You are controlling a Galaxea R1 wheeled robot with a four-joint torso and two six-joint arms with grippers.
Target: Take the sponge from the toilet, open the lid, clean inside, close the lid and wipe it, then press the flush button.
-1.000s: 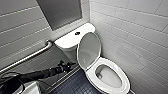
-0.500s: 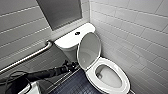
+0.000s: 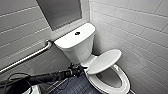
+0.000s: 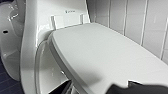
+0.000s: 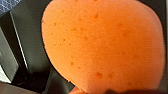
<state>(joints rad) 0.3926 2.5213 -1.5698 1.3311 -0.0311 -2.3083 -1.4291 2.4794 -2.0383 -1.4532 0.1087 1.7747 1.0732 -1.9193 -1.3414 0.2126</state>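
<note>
The sponge (image 5: 100, 45) is held up by the right gripper (image 5: 105, 85). It is seen very close in the right wrist view, orange and full of tiny holes, with dark robot parts beside it.

The left gripper (image 3: 77, 69) is seen in the head view at the end of the dark arm. It is right at the near edge of the lid (image 3: 103, 61), at about 8 o'clock from the lid's middle. It is open.

The lid is lifted part way and tilted over the seat (image 3: 123, 80). The white tank of the toilet (image 3: 75, 47) is at 11 o'clock from the lid. The flush button (image 3: 77, 33) is found in the middle of the tank top.

A small dark mark (image 4: 70, 11) is seen on the white toilet behind the lid in the left wrist view. It is too blurred to be read.

A grab bar (image 3: 27, 58) on the tiled wall, at 9 o'clock from the tank, is shown in the head view. The lid's smooth white face (image 4: 107, 57) is shown up close in the left wrist view.
</note>
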